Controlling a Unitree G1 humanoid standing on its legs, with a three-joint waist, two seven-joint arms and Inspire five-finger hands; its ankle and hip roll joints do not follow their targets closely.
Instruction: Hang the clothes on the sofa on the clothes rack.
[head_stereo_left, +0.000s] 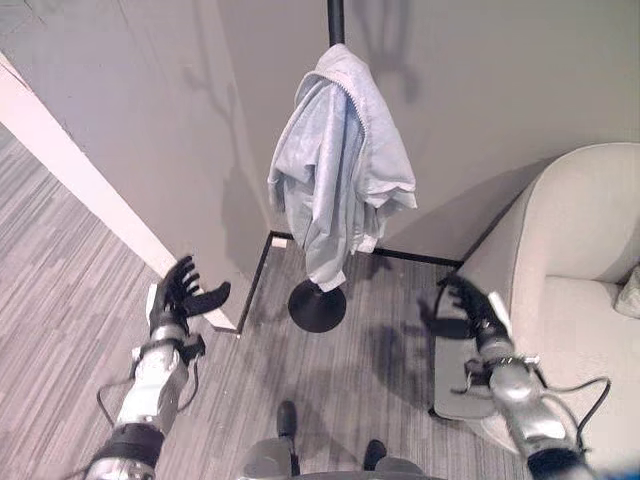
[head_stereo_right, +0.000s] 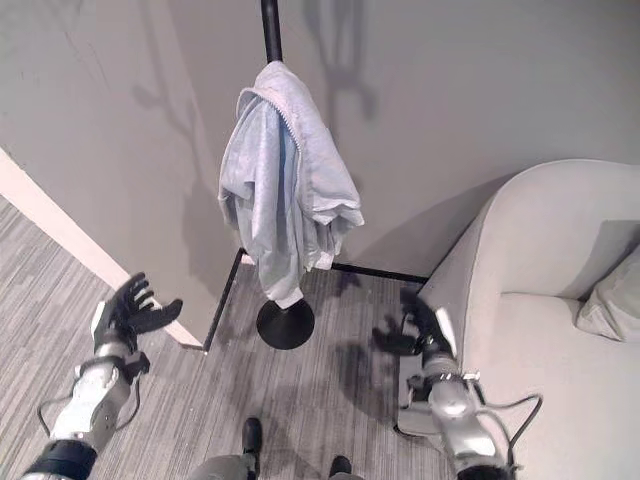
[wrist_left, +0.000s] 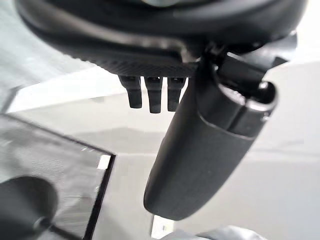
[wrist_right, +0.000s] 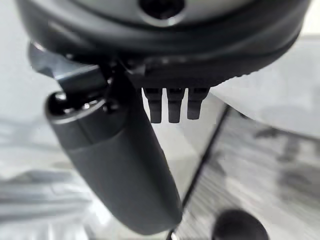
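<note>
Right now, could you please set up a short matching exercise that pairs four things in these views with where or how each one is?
Things:
1. light blue garment
2. left hand
3. right hand
4. round black base

States or places:
A. open, empty, beside the sofa
B. resting on the grey carpet under the garment
C. draped over the black pole of the clothes rack
D. open, empty, near the white wall edge

Pairs: 1-C, 2-D, 3-A, 4-B
</note>
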